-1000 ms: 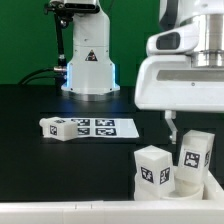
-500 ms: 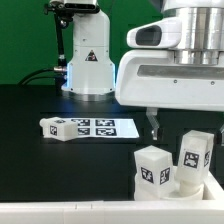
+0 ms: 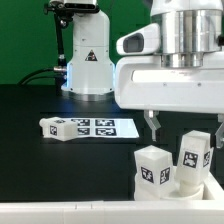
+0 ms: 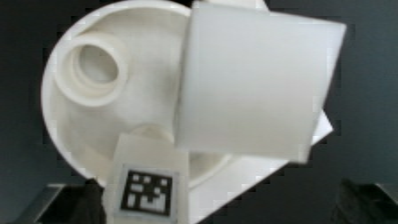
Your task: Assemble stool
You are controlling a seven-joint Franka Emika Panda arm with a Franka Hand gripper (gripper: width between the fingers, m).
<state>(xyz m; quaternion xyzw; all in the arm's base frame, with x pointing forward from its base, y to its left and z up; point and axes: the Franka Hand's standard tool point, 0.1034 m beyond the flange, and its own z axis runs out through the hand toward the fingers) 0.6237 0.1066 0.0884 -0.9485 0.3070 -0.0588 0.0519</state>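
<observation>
The stool's round white seat (image 3: 186,189) lies at the front on the exterior view's right, with two chunky tagged legs (image 3: 153,166) (image 3: 194,156) standing upright in it. A third leg (image 3: 55,127) lies loose at the marker board's left end. My gripper (image 3: 186,126) hangs open and empty just above the two standing legs. In the wrist view the seat (image 4: 80,110) shows an empty socket (image 4: 93,65), a large leg (image 4: 258,85) and a tagged leg (image 4: 151,185). The gripper (image 4: 217,207) straddles them, with its dark fingertips (image 4: 71,205) at both sides.
The marker board (image 3: 108,128) lies flat on the black table behind the seat. The robot's white base (image 3: 88,65) stands at the back. A pale edge strip (image 3: 60,212) runs along the table's front.
My gripper has moved toward the exterior view's left and now sits over the seat and its two legs. The right standing leg has shifted slightly; the other parts have not moved.
</observation>
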